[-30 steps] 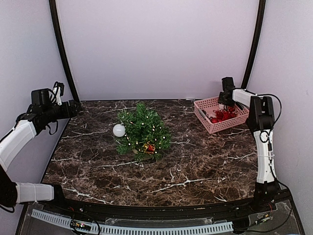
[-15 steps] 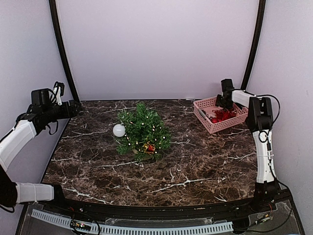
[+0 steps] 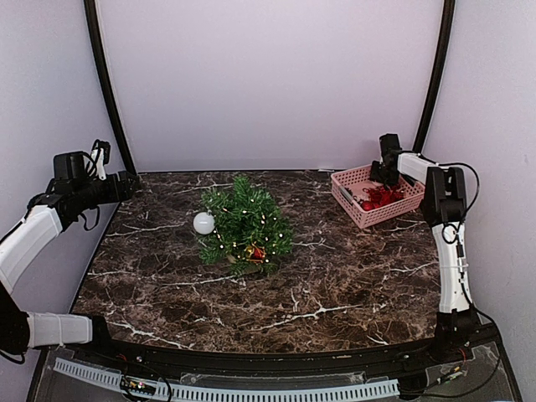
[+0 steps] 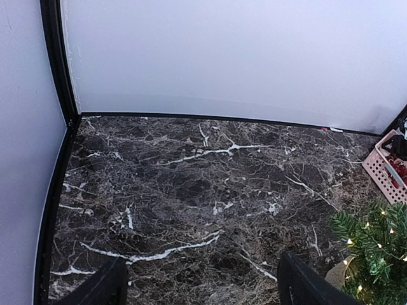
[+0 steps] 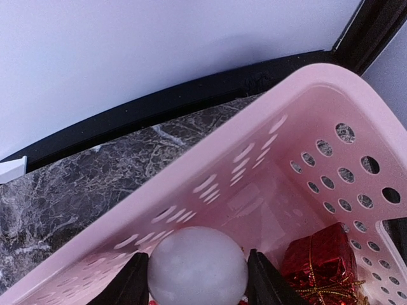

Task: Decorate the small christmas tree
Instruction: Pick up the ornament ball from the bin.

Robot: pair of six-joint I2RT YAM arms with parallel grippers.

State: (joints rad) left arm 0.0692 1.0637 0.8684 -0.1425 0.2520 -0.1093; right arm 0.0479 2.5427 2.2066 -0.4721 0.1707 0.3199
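Centring is advised: the white ball (image 5: 197, 272) is flanked closely by the right end effector (image 5: 197, 257), grip unconfirmed; the left end effector (image 4: 200, 293) is spread wide, empty. The small christmas tree (image 3: 244, 222) is stood mid-frame on the counter (image 3: 335, 276).

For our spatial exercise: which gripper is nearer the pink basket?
Right. The right gripper reaches inside the pink basket; the left gripper hangs by the table's back left corner.

Right gripper (image 5: 198, 287) lowered slightly into pink basket (image 5: 299, 121), jaws narrowing on white ball (image 5: 198, 262).
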